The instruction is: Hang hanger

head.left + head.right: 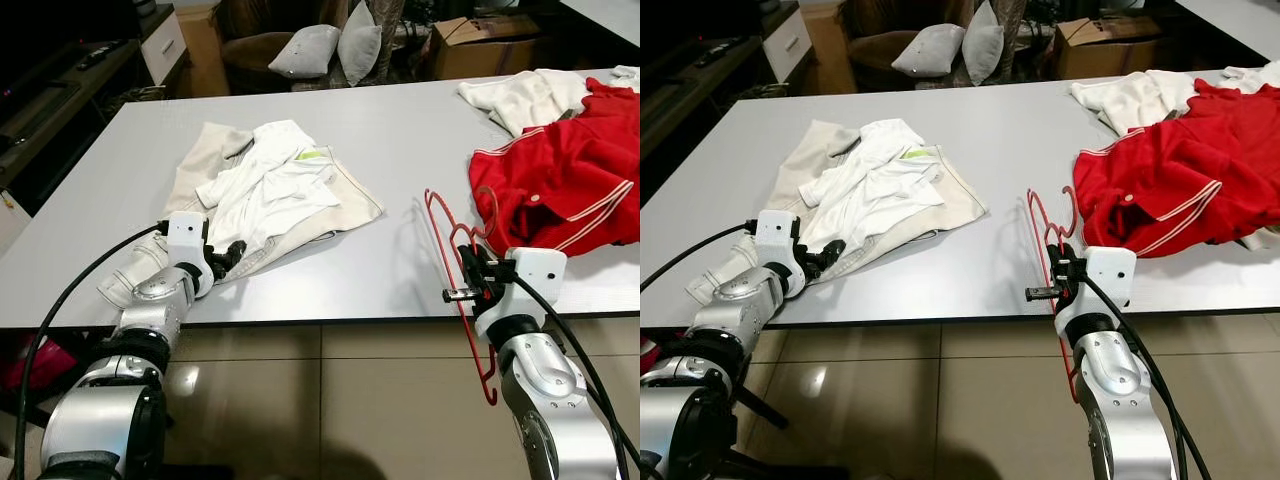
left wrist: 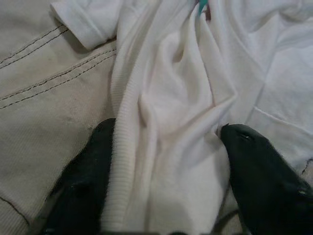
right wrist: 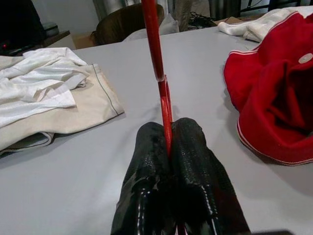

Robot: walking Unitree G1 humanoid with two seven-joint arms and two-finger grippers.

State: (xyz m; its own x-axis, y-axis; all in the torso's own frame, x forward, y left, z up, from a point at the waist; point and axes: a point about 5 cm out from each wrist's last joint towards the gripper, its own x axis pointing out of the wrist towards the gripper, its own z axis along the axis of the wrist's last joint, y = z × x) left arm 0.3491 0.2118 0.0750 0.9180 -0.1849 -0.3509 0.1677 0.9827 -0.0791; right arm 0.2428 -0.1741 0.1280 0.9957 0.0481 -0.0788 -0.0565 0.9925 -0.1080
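Note:
A red wire hanger (image 1: 447, 235) stands on edge over the near edge of the grey table (image 1: 400, 130), its lower part hanging below the edge. My right gripper (image 3: 167, 129) is shut on its wire, just left of a red shirt (image 1: 570, 180) with white trim. A white shirt (image 1: 270, 185) lies crumpled on beige trousers (image 1: 345, 200) at the left. My left gripper (image 2: 166, 132) rests at that pile's near edge, open, with a fold of the white shirt between its fingers (image 2: 98, 161).
A cream garment (image 1: 525, 95) lies behind the red shirt. Beyond the table are a cardboard box (image 1: 485, 45), grey cushions (image 1: 305, 50) on a chair, and a low cabinet (image 1: 60, 90) at the left. Tiled floor (image 1: 330, 400) lies below the near edge.

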